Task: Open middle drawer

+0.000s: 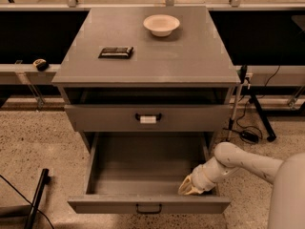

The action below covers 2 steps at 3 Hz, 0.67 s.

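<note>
The middle drawer (148,203) is pulled far out of the grey cabinet. Its flat front carries a small bare black loop handle (148,208) at centre, and its deep grey box interior (143,168) is bare. My gripper (188,189) is at the end of the white arm that comes in from the lower right. It sits inside the drawer at its front right corner, just behind the drawer front. Above it, the drawer with the white tag on its handle (148,118) sits slightly out.
A white bowl (161,25) and a flat dark packet (116,52) lie on the cabinet top (190,56). A black stand with cables (252,113) is to the right of the cabinet. A dark bar (37,197) lies on the floor at left.
</note>
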Available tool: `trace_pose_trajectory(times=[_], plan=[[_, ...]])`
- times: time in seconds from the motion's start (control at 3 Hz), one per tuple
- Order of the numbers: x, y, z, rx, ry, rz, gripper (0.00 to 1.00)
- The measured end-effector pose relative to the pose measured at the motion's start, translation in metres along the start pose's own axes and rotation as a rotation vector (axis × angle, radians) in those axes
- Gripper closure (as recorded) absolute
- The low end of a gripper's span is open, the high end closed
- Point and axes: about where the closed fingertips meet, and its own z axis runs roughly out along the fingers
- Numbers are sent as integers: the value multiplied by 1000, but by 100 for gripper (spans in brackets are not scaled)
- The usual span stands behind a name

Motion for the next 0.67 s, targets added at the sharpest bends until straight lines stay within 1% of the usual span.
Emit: trace_pose_trajectory(times=[0.33,0.67], plan=[[-3,6,1,-19,-26,-7,100],[-15,22,2,-52,-85,-42,100]])
